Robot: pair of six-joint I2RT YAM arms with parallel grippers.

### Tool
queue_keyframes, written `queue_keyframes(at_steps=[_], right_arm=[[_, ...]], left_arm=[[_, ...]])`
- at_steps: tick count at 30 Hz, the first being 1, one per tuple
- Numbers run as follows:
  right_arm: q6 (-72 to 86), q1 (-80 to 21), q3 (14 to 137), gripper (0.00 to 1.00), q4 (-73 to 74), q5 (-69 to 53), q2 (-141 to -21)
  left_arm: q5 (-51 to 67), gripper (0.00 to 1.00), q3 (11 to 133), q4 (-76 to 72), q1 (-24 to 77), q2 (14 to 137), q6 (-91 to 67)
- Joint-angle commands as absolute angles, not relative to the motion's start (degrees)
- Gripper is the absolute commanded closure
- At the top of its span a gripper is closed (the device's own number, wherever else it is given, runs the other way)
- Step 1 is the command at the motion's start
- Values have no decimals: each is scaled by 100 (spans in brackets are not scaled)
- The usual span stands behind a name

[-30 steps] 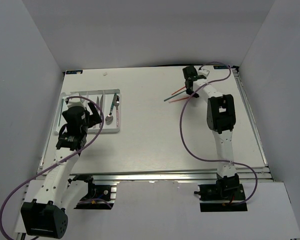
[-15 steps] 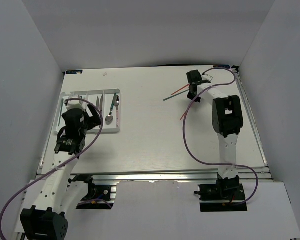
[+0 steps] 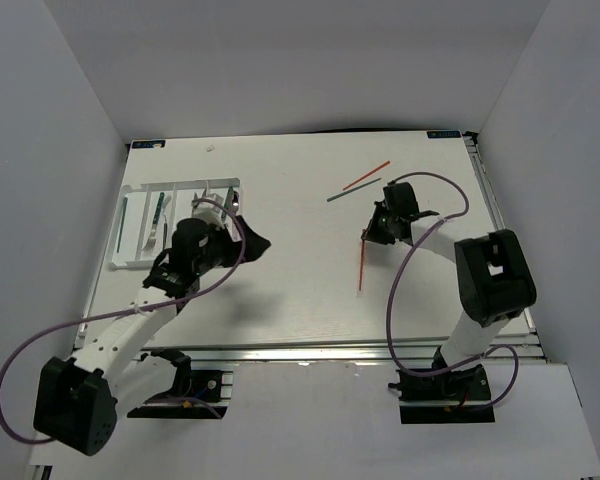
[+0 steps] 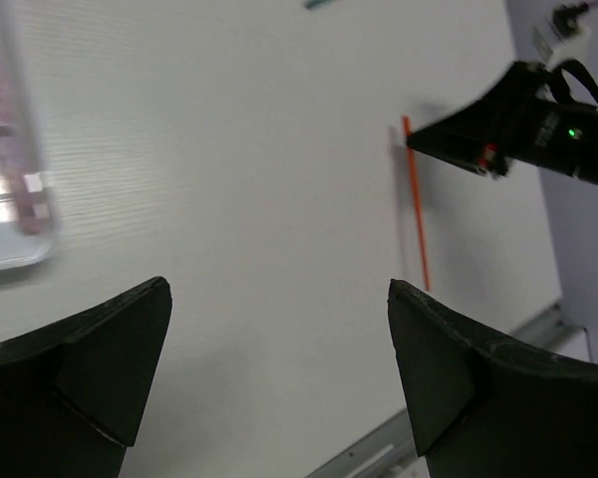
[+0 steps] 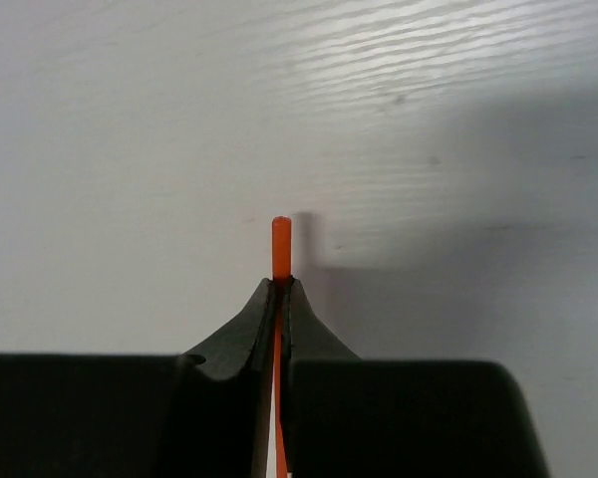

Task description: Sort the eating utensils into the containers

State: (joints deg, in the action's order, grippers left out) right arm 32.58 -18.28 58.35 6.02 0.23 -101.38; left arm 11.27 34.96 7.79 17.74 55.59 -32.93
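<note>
My right gripper [image 3: 372, 233] is shut on one end of a red chopstick [image 3: 361, 266], whose other end points toward the near edge. In the right wrist view the chopstick's tip [image 5: 280, 237] sticks out past the closed jaws [image 5: 280, 285]. A second red chopstick [image 3: 367, 175] and a teal-green chopstick [image 3: 353, 190] lie on the table behind it. My left gripper [image 3: 250, 241] is open and empty just right of the white tray [image 3: 130, 262]; its wrist view [image 4: 277, 289] shows the held red chopstick [image 4: 416, 214] ahead. A teal-handled utensil [image 3: 160, 216] lies in a tray slot.
A pink-handled utensil [image 4: 10, 129] lies in the tray's rightmost slot, partly hidden under my left arm in the top view. White walls enclose the table on the left, back and right. The metal rail [image 3: 330, 348] runs along the near edge.
My right gripper has come from the back of the table toward the near side with a red chopstick in it. My left arm has swung right, off the tray toward the middle.
</note>
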Motion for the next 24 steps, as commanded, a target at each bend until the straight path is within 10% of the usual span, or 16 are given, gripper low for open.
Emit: queue_keyframes(at_steps=[1, 15, 24], right_arm=[[3392, -1828, 5512, 100, -535, -808, -9449], [3893, -3198, 5186, 100, -905, -307, -7761], [4253, -3700, 4896, 100, -1265, -387, -7418]], left_arm=[[1627, 2, 3314, -806, 2633, 5931, -4059], [1468, 3, 3796, -3621, 4350, 8033, -5010], [1204, 40, 4157, -3313, 4368, 8349, -4755]])
